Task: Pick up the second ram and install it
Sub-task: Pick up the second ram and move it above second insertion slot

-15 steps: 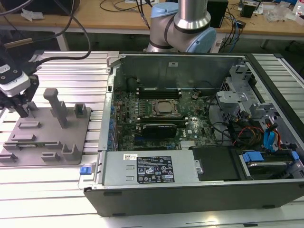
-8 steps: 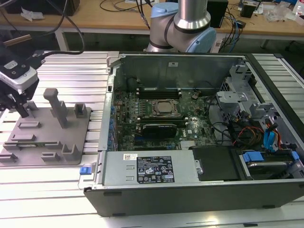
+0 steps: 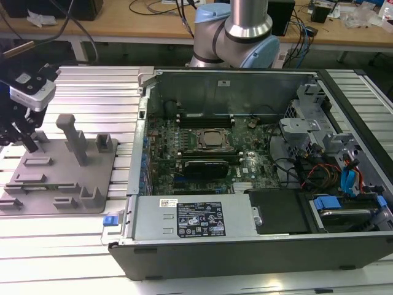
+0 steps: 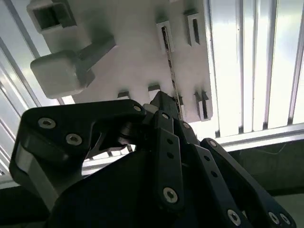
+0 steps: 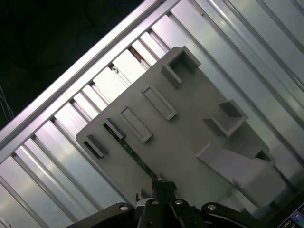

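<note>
Gripper [image 3: 27, 144] first: it hangs over the grey holder tray [image 3: 92, 172] at the exterior view's left, well apart from the open computer case [image 3: 245, 246]. It is together, and it is not touching anything.

The second ram [image 5: 129, 148] stands on its thin edge in the tray, a slim green strip seated between small grey brackets. In the first wrist view the gripper lines up with one end of that strip. In the second wrist view the strip runs straight away from it.

We judge the step in hand to be the pick from the tray, and the stick looks seated, not lifted. To do it well, we would want the grip across the two flat faces, square to the board, so the stick cannot twist as it comes free. A hold nearer the middle of its length would carry it more evenly than a hold at the end. The lift should go straight up out of the brackets, since any sideways pull could lever so thin a board.

We would also mind the tall grey post [image 3: 73, 138] standing near on the same tray. The black memory slots [image 3: 202, 117] on the motherboard [image 3: 184, 172] lie well apart, beyond the case wall.
</note>
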Motion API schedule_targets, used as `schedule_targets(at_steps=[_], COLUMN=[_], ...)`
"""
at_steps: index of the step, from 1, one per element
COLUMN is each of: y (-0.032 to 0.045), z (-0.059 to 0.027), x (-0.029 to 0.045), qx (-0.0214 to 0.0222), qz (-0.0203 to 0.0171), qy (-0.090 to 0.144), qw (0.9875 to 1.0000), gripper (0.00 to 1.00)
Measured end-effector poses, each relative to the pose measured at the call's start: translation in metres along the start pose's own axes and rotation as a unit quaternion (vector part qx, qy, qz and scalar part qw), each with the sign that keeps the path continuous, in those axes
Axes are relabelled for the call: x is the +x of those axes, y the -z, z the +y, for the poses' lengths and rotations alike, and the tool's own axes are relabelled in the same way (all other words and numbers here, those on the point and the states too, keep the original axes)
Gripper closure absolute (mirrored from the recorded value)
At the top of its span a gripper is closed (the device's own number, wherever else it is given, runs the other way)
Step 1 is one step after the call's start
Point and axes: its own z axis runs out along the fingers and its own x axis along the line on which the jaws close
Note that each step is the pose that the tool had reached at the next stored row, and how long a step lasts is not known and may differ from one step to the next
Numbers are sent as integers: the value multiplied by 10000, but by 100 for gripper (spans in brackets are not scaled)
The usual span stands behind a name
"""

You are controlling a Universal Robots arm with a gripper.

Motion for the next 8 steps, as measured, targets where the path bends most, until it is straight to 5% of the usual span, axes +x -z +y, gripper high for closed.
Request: schedule_targets(at_steps=[2,3,6,8], y=[-4,-9,-14,-21], z=[-1,0,0,0], x=[0,0,0,0], qx=[1,0,-2,-4], qz=[6,10,13,17], qy=[346,673,1036,1490], qw=[9994,9977,9946,9888], gripper=[92,92,92,92])
